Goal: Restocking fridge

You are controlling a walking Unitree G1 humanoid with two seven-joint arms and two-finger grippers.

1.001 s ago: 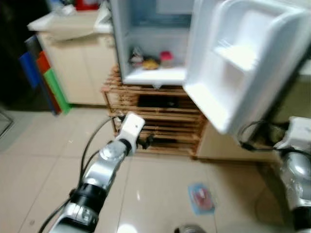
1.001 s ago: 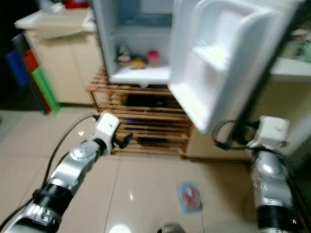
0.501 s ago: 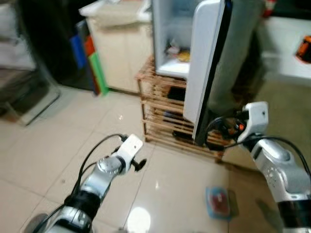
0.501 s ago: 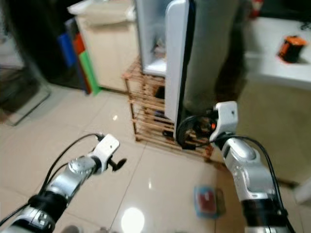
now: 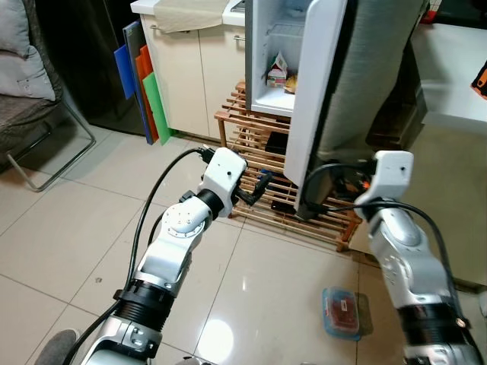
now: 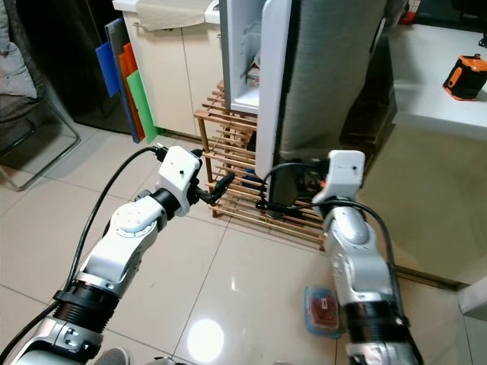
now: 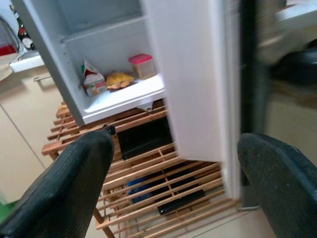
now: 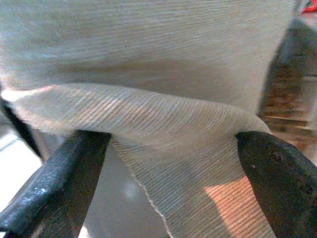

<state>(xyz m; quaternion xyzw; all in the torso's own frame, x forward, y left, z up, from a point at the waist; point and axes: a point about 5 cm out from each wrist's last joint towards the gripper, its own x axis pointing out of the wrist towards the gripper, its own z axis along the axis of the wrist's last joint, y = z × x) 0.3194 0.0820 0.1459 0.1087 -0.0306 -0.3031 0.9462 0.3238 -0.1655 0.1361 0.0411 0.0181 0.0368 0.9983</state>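
The small white fridge (image 5: 262,46) stands on a wooden slatted rack (image 5: 251,156). Its door (image 5: 316,91) is open, seen edge-on, with a beige ribbed cloth (image 8: 163,114) hanging over its outer side. On the bottom shelf sit a carton (image 7: 92,82), a yellow pack and a pink-lidded tub (image 7: 140,65). My left gripper (image 5: 262,182) is open in front of the rack, pointing at the fridge. By the door's lower edge my right gripper (image 5: 304,209) is open, the cloth right in front of its fingers (image 8: 59,188). A clear tray of red meat (image 5: 341,312) lies on the floor tiles.
Blue, orange and green boards (image 5: 144,84) lean against a beige cabinet (image 5: 190,68) left of the fridge. A metal-framed chair (image 5: 38,114) is at the far left. A white counter (image 6: 434,91) with an orange object (image 6: 468,72) runs along the right.
The door has swung, so it now shows edge-on. My left arm has risen a little. My right gripper stays by the door's lower edge.
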